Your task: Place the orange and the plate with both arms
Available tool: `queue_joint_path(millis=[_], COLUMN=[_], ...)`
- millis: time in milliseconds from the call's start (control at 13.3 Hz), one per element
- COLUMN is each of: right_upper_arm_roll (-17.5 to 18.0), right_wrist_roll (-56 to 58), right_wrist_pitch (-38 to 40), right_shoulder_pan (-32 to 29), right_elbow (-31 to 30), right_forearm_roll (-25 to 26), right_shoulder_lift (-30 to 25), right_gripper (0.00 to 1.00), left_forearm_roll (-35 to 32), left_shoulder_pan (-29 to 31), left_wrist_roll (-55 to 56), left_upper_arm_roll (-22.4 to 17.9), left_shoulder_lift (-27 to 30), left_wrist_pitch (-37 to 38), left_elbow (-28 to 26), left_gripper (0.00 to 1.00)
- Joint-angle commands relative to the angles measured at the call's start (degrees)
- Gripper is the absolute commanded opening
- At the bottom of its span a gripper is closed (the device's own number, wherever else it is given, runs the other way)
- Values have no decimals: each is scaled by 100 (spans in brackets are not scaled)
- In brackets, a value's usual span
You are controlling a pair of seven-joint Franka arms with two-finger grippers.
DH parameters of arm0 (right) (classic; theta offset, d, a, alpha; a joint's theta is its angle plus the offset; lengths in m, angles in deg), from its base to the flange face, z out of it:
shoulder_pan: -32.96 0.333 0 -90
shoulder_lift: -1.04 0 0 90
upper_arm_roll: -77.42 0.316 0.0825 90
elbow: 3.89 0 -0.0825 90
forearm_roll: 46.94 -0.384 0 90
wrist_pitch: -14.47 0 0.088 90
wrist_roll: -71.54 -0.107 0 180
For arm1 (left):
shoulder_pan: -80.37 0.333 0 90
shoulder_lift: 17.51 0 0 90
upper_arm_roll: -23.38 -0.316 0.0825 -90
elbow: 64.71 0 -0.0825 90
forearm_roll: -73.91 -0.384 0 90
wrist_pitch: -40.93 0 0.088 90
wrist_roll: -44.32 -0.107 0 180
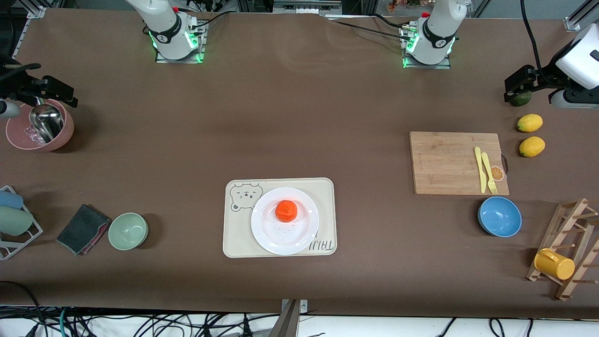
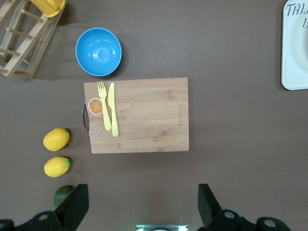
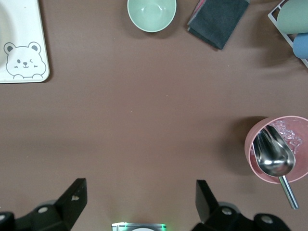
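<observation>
While the orange [image 1: 286,210] sat on the plate [image 1: 284,234] on the bear tray [image 1: 325,187], both arms waited raised. Left pincer [image 2: 143,204] hung fingers apart over tabletop [image 1: 299,117] near the cutting board [image 1: 449,164]; right pincer [image 3: 141,202] likewise gaped, well apart from the tray.

Red-orange orange [image 1: 286,210], white plate [image 1: 271,234]

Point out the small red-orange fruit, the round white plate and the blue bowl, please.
small round red-orange orange [image 1: 286,210], front view, on its top middle.
round glossy white plate [image 1: 266,234], front view, on bare rim nearer the camera.
round blue bowl [image 1: 512,229], front view, on its inner wall.
</observation>
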Motion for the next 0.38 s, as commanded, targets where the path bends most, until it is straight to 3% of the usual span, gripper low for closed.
queue_joint_path(millis=[0, 300], right_upper_arm_roll=[-128, -154], right_wrist_roll=[-13, 5], right_wrist_pitch=[-72, 51], right_shoulder_pan=[200, 208], right_elbow=[-235, 187], right_forearm_roll=[21, 56], right_shoulder_lift=[-273, 52], right_gripper=[100, 100], left_forearm_roll=[50, 50], left_shoulder_pan=[6, 6], left_wrist_roll=[30, 30], left_upper_arm_roll=[6, -3], left_shoulder_lift=[-6, -6], left_wrist_pitch=[131, 131], left_elbow=[105, 105], left_gripper=[100, 100])
